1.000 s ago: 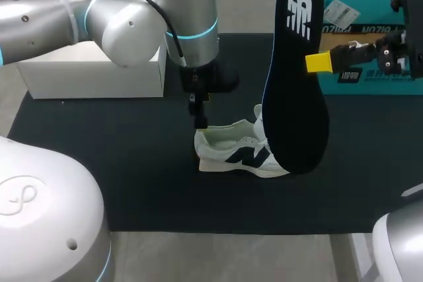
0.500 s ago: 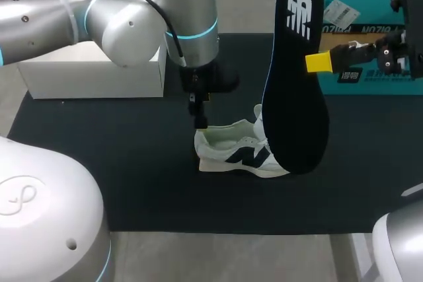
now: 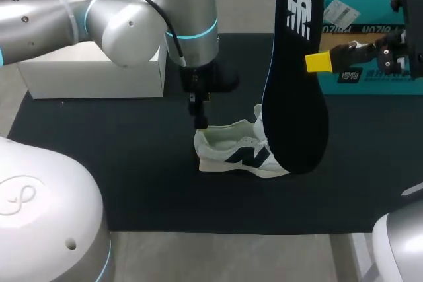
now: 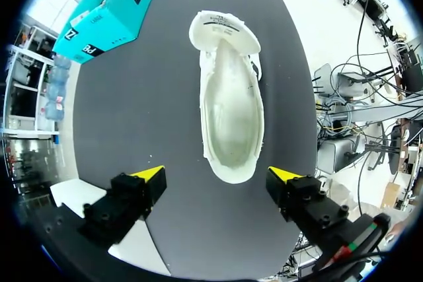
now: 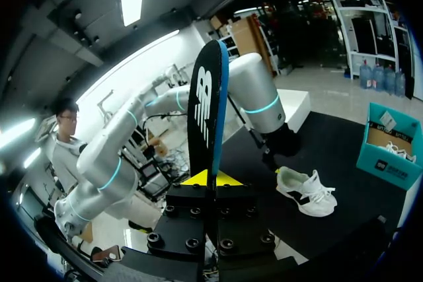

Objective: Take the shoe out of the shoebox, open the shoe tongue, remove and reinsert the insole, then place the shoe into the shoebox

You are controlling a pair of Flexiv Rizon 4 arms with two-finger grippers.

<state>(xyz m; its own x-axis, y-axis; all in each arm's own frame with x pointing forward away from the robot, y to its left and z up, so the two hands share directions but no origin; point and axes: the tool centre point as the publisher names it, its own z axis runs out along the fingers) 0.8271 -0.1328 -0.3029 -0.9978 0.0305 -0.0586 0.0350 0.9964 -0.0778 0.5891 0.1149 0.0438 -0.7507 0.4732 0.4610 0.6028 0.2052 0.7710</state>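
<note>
So the shoe (image 3: 238,153) is out, right claw (image 5: 211,177) squeezing the insole (image 3: 295,77), left claw (image 4: 217,176) apart; putting both back comes next.

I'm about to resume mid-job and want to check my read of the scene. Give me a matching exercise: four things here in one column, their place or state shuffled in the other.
Things:
1. insole
2. shoe
3. left gripper
4. shoebox

Places or states:
a. open, hanging above the shoe's opening
b. teal, at the far right of the black mat
c. held upright, clamped in the right gripper
d. standing on the mat, no insole inside

Pairs: 1-c, 2-d, 3-a, 4-b.
</note>
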